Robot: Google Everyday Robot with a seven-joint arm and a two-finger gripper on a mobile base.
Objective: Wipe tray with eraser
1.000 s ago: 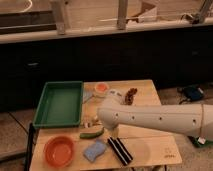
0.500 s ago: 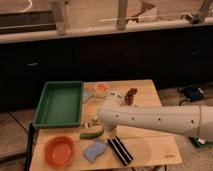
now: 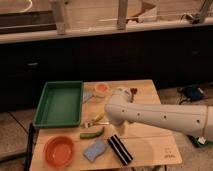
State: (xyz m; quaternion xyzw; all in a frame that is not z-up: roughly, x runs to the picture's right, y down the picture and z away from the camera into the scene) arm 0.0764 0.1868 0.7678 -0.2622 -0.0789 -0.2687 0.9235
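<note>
The green tray lies on the left half of the wooden table, and its inside looks bare. A grey utensil with a handle lies on the table just right of the tray's far corner. My white arm reaches in from the right across the table's middle. My gripper is at the arm's end, over the middle of the table. It is to the right of the utensil and apart from the tray.
An orange bowl sits at the front left. Beside it lie a light blue wavy sponge and a black block with white stripes. A green vegetable lies mid-table, and a small orange cup and a brown item at the back.
The arm's near end has shifted slightly to the right. The objects on the table have not moved.
</note>
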